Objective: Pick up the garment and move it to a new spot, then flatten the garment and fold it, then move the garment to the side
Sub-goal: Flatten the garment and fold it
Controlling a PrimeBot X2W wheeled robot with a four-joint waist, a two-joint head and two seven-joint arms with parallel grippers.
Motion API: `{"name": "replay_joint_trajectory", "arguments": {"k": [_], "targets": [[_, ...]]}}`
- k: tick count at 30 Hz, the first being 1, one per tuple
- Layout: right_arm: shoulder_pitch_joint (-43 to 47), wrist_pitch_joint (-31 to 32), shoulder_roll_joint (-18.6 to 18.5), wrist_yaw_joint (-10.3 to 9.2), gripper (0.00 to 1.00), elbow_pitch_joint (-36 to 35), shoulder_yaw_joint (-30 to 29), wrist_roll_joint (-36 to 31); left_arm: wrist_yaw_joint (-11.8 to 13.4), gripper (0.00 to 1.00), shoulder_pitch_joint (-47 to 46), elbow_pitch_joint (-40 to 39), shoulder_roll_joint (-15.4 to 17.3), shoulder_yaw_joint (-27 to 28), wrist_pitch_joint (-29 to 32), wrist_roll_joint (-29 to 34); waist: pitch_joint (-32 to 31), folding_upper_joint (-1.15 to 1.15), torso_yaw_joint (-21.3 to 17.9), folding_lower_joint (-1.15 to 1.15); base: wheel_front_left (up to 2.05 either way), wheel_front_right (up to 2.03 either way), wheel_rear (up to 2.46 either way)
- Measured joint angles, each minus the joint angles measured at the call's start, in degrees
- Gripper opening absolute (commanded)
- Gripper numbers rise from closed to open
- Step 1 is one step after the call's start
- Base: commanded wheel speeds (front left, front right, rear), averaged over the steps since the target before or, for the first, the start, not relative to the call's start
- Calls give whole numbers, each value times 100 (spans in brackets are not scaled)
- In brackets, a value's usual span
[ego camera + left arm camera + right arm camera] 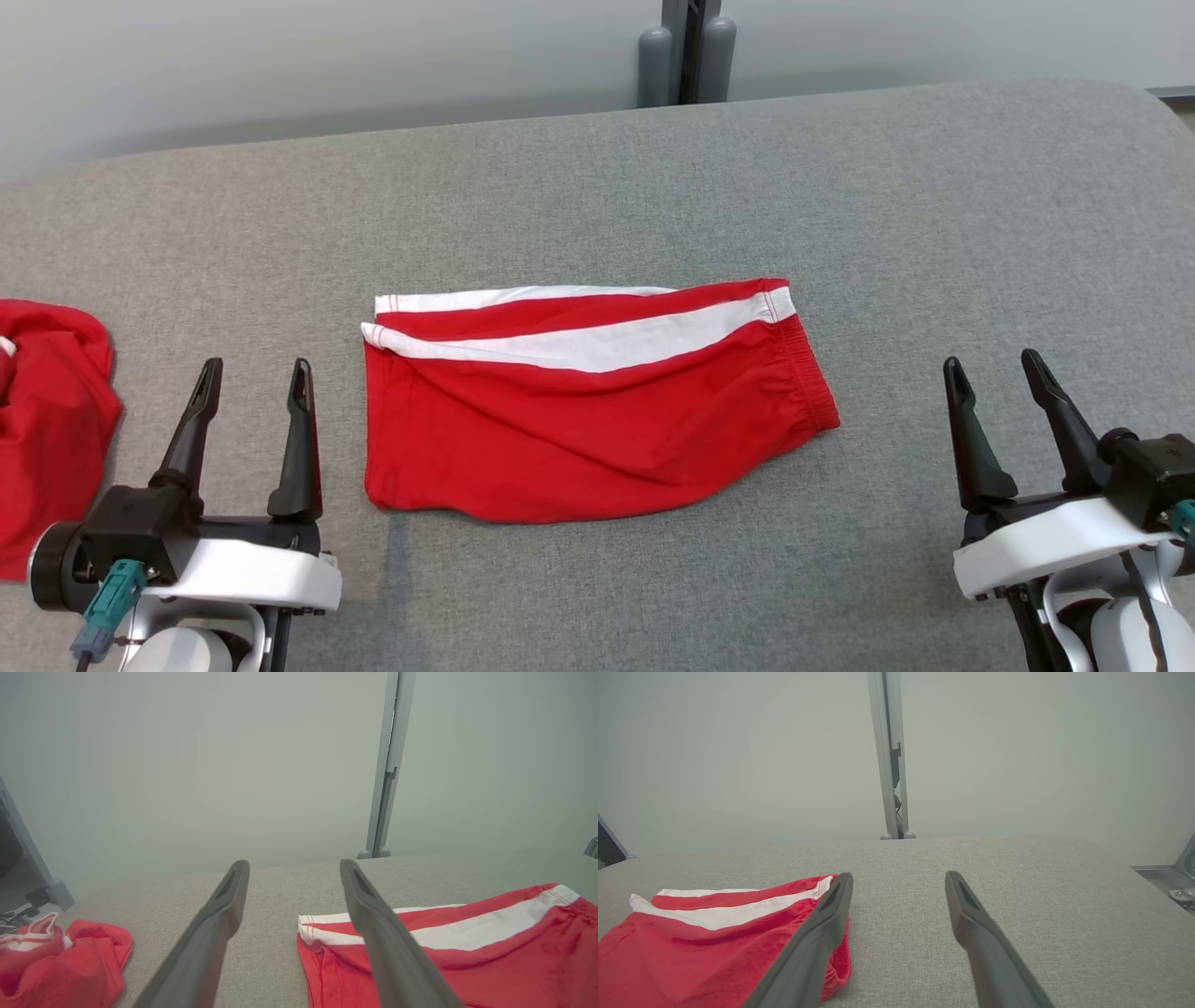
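Two tools, both spread wide, nothing between the fingers of either.

Left tool: low left in head view, over bare grey desk, near the left end of the garment, not touching it. In left wrist view its right finger crosses in front of the garment's left end.

Right tool: low right in head view, well apart from the garment's right end. In right wrist view its left finger overlaps the waistband end in the picture; head view shows a clear gap there.

Garment: red shorts with a white side stripe, lying flat around the middle of the desk, long axis left-right. Gathered waistband at the right end, white-trimmed hems stacked at the left end, so it looks folded over once. White stripe runs slantwise across the upper part. A few soft creases in the lower red panel; near edge slightly wavy.

Second red garment: bunched at the desk's left side, left of the left tool, partly cut off by the frame.

Grey post stands behind the desk's far edge against a pale wall.
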Motion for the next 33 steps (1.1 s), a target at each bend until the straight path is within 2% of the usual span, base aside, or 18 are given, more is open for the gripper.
{"name": "replay_joint_trajectory", "arguments": {"k": [15, 22, 27, 33], "targets": [[-102, 192, -2, 0, 100, 70, -67, 10, 26, 100, -112, -66, -37, -79, 43, -21, 25, 0, 286, 0, 0, 0, 0], [-482, 292, -34, 0, 100, 803, 401, 120, -71, 100, -419, 3, -116, -91, -68, -20, 179, 0, 634, 0, 0, 0, 0], [-742, 226, -32, 0, 100, 1510, 361, 247, -140, 100, -589, 107, -210, -92, -108, -18, 332, 0, 857, 0, 0, 0, 0], [-995, 112, -31, 0, 100, 2316, 302, 479, -211, 100, -690, 252, -275, -102, -147, -14, 492, 0, 949, 0, 0, 0, 0]]}}
